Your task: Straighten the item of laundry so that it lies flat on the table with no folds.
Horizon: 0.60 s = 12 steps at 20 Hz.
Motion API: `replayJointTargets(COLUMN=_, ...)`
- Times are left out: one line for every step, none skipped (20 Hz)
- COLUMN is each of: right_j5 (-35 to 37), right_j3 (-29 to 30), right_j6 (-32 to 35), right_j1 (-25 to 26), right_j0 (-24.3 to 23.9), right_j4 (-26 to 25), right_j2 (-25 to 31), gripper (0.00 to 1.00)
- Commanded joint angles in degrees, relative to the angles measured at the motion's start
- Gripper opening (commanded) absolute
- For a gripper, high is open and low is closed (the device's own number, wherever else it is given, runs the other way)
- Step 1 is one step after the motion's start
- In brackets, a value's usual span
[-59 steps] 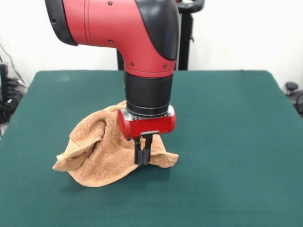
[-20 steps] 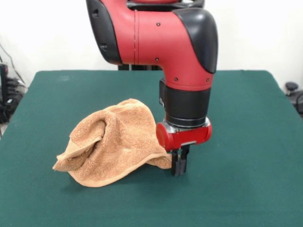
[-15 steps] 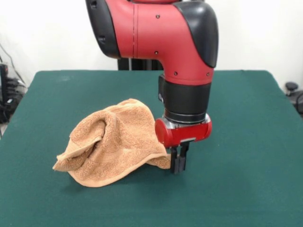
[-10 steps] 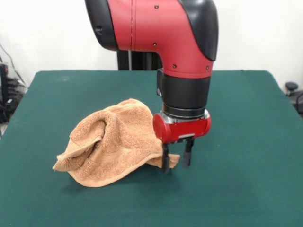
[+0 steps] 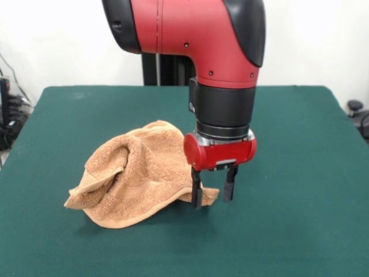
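A: What can't be made out here?

B: The arm (image 5: 196, 34) is cut off by the top edge, so its upper links are out of sight. It also blocks the middle of the tabletop's (image 5: 300, 231) far edge and part of the black pedestal (image 5: 167, 69).

A: And the towel (image 5: 135, 176)?

B: It sits bunched, so its underside and inner folds are hidden. No stripes or tag can be picked out. Its corner toward the right edge runs behind 1 finger (image 5: 196, 193) of the hand (image 5: 213, 193); whether they touch is unclear.

A: The tabletop itself?

B: Its near edge and both near corners are cropped off at the bottom.
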Motion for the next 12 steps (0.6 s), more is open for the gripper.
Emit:
replayJointTargets(right_j5=2.7, right_j3=7.2, right_j6=8.9, right_j1=1.0, right_j0=0.4, right_j4=1.0, right_j2=2.2, gripper=1.00)
replayJointTargets(right_j5=2.7, right_j3=7.5, right_j6=8.9, right_j1=0.8, right_j0=0.2, right_j4=0.9, right_j2=2.2, gripper=1.00)
replayJointTargets(right_j5=2.7, right_j3=7.8, right_j6=8.8, right_j1=0.8, right_j0=0.2, right_j4=0.9, right_j2=2.2, gripper=1.00)
replayJointTargets(right_j5=3.0, right_j3=8.1, right_j6=8.7, right_j1=0.6, right_j0=0.1, right_j4=0.9, right_j2=2.3, gripper=1.00)
replayJointTargets(right_j5=2.7, right_j3=8.7, right_j6=8.7, right_j1=0.3, right_j0=0.1, right_j4=0.7, right_j2=2.3, gripper=1.00)
replayJointTargets(right_j5=2.6, right_j3=9.2, right_j6=8.8, right_j1=0.1, right_j0=0.2, right_j4=0.7, right_j2=2.3, gripper=1.00)
replayJointTargets(right_j5=2.4, right_j3=9.9, right_j6=9.0, right_j1=0.0, right_j0=0.2, right_j4=0.7, right_j2=2.2, gripper=1.00)
replayJointTargets(right_j5=2.4, right_j3=10.2, right_j6=9.2, right_j1=-0.2, right_j0=0.3, right_j4=0.8, right_j2=2.2, gripper=1.00)
replayJointTargets(right_j5=2.1, right_j3=10.6, right_j6=9.4, right_j1=-0.2, right_j0=0.4, right_j4=0.7, right_j2=2.1, gripper=1.00)
replayJointTargets(right_j5=1.6, right_j3=11.4, right_j6=9.5, right_j1=-0.3, right_j0=0.3, right_j4=0.5, right_j2=2.1, gripper=1.00)
replayJointTargets(right_j5=1.3, right_j3=11.7, right_j6=9.6, right_j1=-0.3, right_j0=0.4, right_j4=0.4, right_j2=2.0, gripper=1.00)
replayJointTargets(right_j5=1.1, right_j3=12.0, right_j6=9.5, right_j1=-0.3, right_j0=0.3, right_j4=0.3, right_j2=2.0, gripper=1.00)
